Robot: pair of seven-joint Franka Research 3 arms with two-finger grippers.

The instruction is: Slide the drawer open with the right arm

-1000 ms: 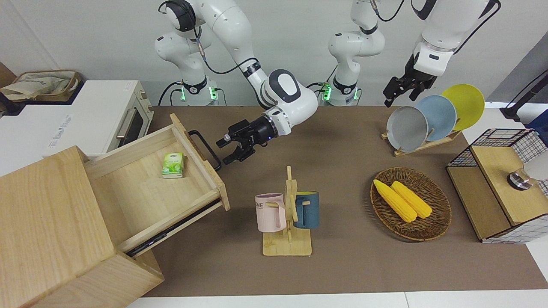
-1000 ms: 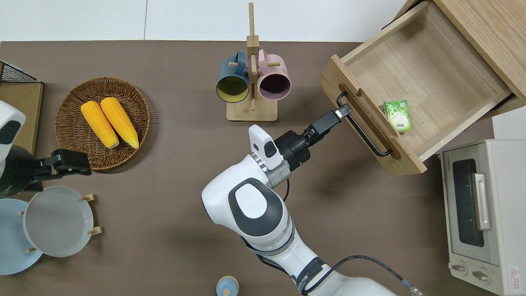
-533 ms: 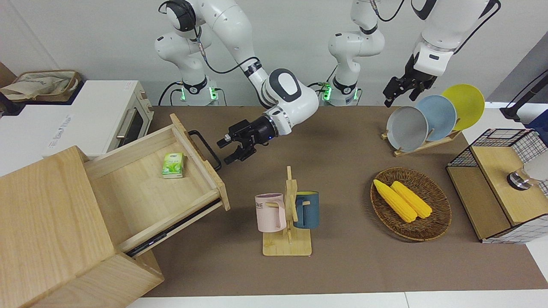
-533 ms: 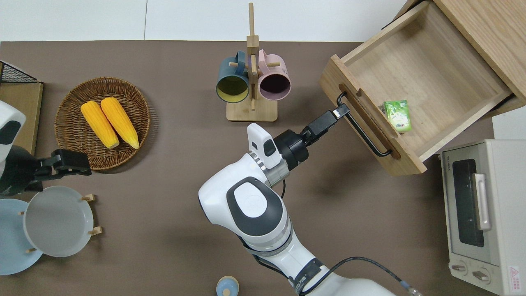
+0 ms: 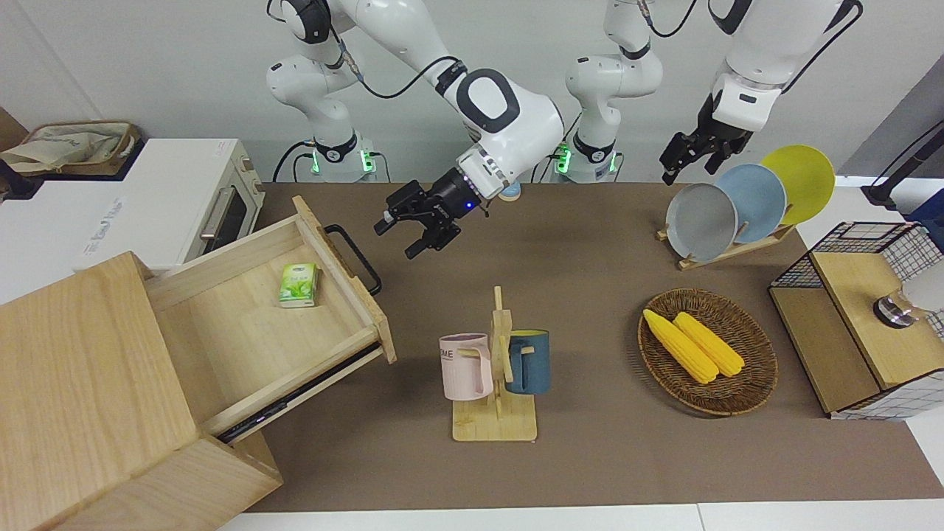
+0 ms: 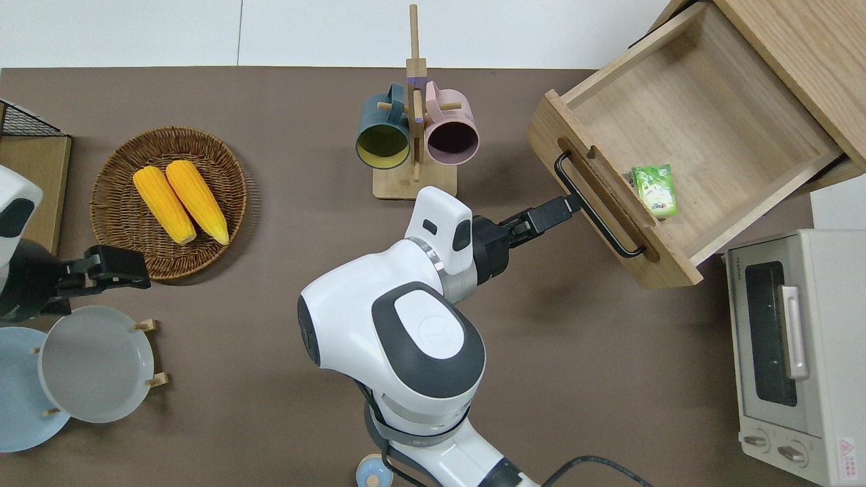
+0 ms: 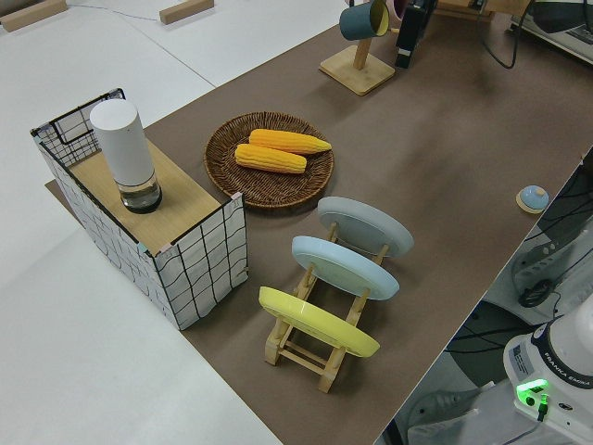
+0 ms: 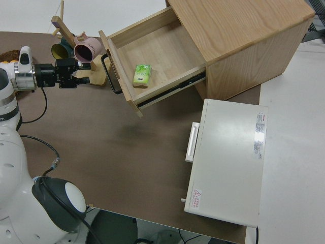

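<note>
**Front view: drawer stands pulled out, right gripper clear of the handle**

The drawer [image 5: 273,310] occupies the left-centre of the frame, drawn well out of the pale wooden cabinet [image 5: 88,383] at lower left. Its black bar handle [image 5: 354,258] faces the middle of the table. A small green packet [image 5: 299,285] lies on the drawer floor, close to the front panel.

The right gripper [image 5: 414,234] sits in the upper-centre of the frame, up off the table, its fingers spread with nothing between them. In the front view a clear gap separates it from the handle. In the overhead view its tip [image 6: 565,206] appears just beside the bar, right of centre. Read together, I judge it apart from the bar rather than touching.

The left arm [image 5: 745,88] is parked.

Assessment: judged from the drawer's position, the opening is essentially complete and the step in hand is the retreat. Recommendations:
- Keep the fingers apart so neither catches the bar.
- Move away along the line of the drawer's travel, then lift, to avoid nudging the front panel.
- Mind the mug stand [image 5: 495,369] at lower centre.
</note>
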